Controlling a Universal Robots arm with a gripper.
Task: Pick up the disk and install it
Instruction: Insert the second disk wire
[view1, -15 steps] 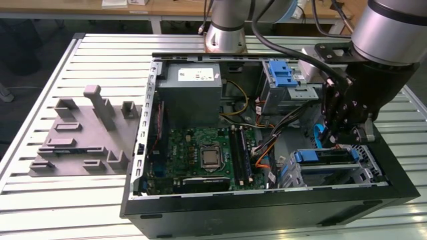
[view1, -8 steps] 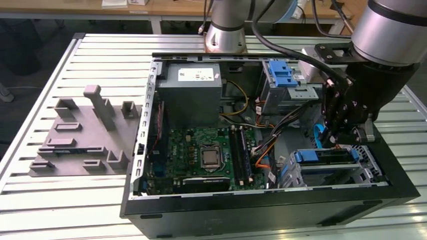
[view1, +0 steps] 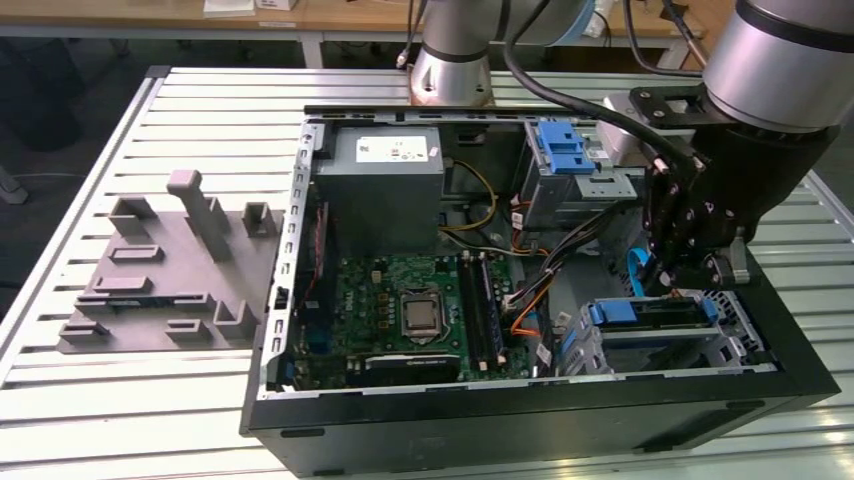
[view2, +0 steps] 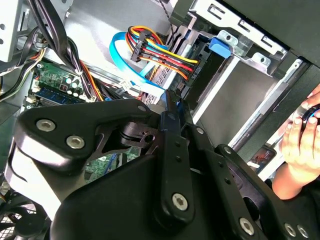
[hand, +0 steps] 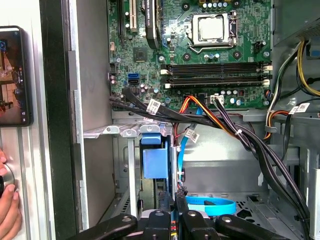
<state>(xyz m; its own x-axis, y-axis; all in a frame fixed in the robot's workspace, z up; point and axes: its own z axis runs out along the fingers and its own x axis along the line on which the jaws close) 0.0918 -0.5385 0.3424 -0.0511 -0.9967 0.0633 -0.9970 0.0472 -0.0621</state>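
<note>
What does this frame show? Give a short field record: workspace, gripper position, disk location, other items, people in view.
workspace: open computer case lying on a slatted table
gripper position: gripper lowered inside the case beside the drive cage, at the exterior view's right
disk location: disk with blue carrier sitting in the drive cage, just below the gripper
gripper fingers: close together, no hold on the disk can be confirmed
other items: motherboard, grey metal box, grey fixture on the table
people: a hand beside the case in the second wrist view
</note>
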